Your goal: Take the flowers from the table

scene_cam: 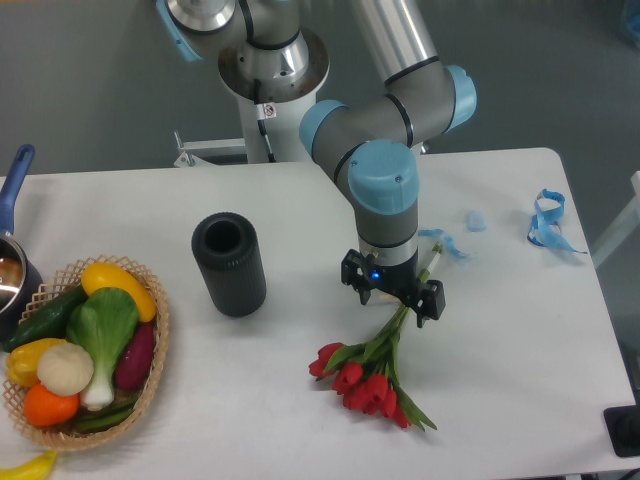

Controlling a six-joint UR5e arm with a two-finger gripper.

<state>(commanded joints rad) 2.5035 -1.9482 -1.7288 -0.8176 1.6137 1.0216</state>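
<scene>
Camera view: flowers (368,375) lie flat on the tabletop (500,350), blooms at seven o'clock from the pincer (394,300). Pincer sits open above the stems; it does not grip them.

The UR5e arm reaches in from the rear and bends down at the wrist — its claw (394,291) pointing straight downward, fingers visible beneath the black body.
</scene>
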